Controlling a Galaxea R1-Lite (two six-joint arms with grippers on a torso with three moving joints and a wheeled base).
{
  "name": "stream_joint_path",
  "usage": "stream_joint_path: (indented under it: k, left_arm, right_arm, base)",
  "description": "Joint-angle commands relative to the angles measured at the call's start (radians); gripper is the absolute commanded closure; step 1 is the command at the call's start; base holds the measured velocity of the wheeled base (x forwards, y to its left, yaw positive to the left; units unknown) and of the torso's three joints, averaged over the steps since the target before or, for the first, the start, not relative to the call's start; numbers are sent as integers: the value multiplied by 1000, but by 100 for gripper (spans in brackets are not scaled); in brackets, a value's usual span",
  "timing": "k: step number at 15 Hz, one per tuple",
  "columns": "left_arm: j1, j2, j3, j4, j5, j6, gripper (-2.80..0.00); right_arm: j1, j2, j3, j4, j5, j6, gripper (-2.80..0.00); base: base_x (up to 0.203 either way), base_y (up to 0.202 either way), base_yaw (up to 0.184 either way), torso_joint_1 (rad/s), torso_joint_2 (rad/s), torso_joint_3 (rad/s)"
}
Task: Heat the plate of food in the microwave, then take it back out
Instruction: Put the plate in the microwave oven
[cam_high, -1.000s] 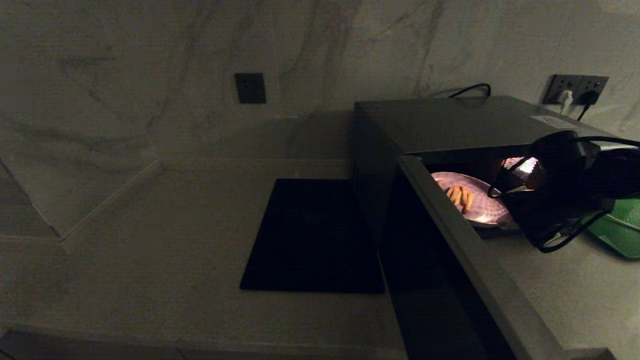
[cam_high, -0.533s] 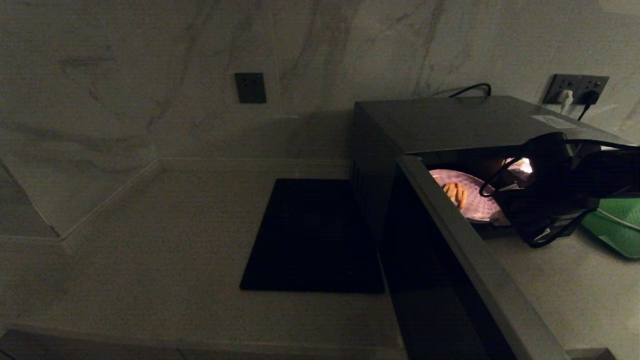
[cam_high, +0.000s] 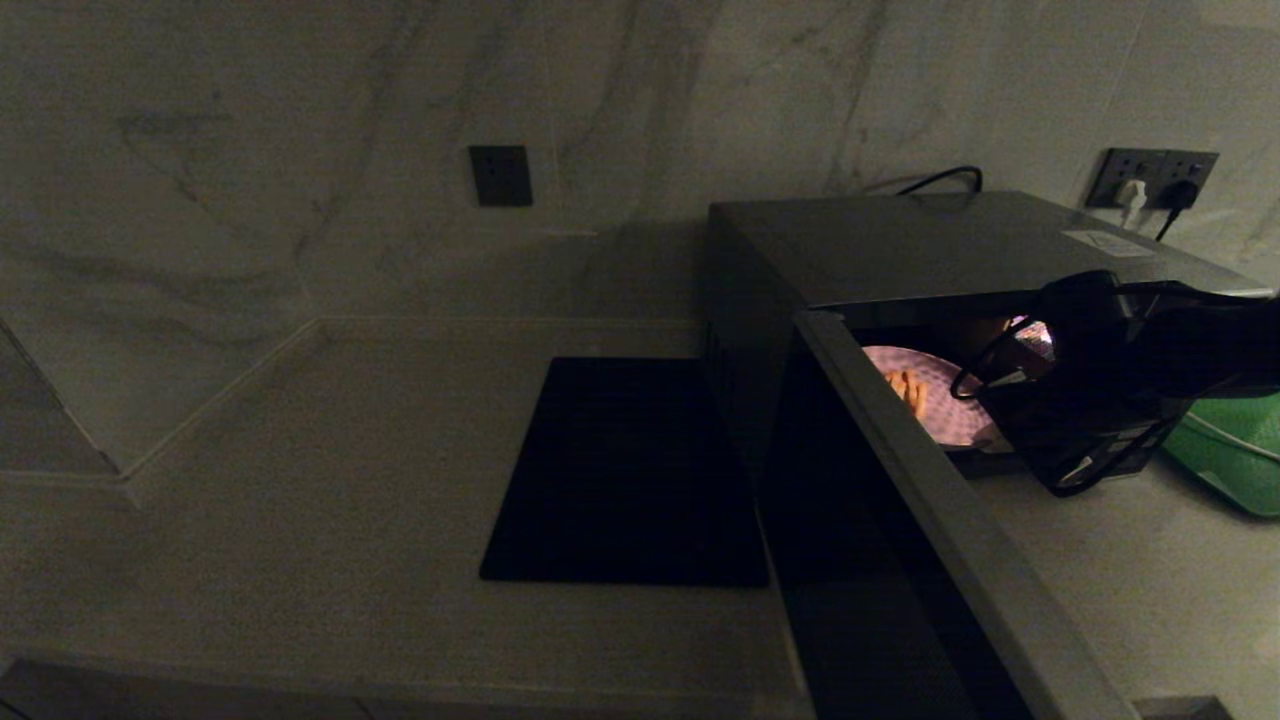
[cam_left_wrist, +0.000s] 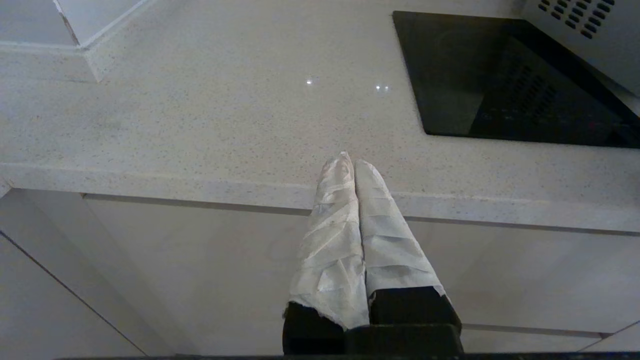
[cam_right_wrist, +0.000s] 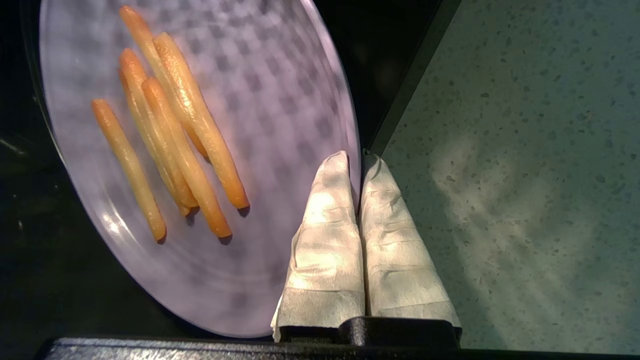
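Observation:
The dark grey microwave (cam_high: 900, 245) stands at the right with its door (cam_high: 930, 520) swung open toward me and its cavity lit. The lavender plate of food (cam_high: 925, 405) sits mostly within the opening, partly hidden by the door edge and my right arm. My right gripper (cam_right_wrist: 356, 159) is shut on the plate's near rim (cam_right_wrist: 345, 125), one finger above it and one below. Several golden fries (cam_right_wrist: 170, 125) lie across the plate (cam_right_wrist: 280, 100). My left gripper (cam_left_wrist: 348, 162) is shut on nothing, hanging over the counter's front edge, out of the head view.
A flat black square mat (cam_high: 630, 470) lies on the counter left of the microwave. A green tray (cam_high: 1235, 450) sits at the far right behind my right arm. Wall sockets (cam_high: 1150, 180) with plugged cables are behind the microwave. Speckled counter (cam_right_wrist: 525, 150) lies before the opening.
My right gripper has carried the plate a little leftward and deeper into the microwave cavity. Less of the plate shows past the door edge now. The left arm has not moved.

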Motion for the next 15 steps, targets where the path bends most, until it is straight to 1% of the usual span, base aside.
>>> stream_joint_path:
  k: [1, 11, 15]
  left_arm:
    - [0, -2, 0, -1, 0, -1, 0]
    - [0, -2, 0, -1, 0, -1, 0]
    - [0, -2, 0, -1, 0, -1, 0]
  right_arm:
    - [0, 3, -1, 2, -1, 6, 0]
    - [0, 16, -15, 2, -2, 1, 0]
    - [11, 15, -16, 2, -1, -17, 0]
  base:
    - [0, 0, 0, 0, 0, 0]
    - [0, 0, 0, 0, 0, 0]
    - [0, 0, 0, 0, 0, 0]
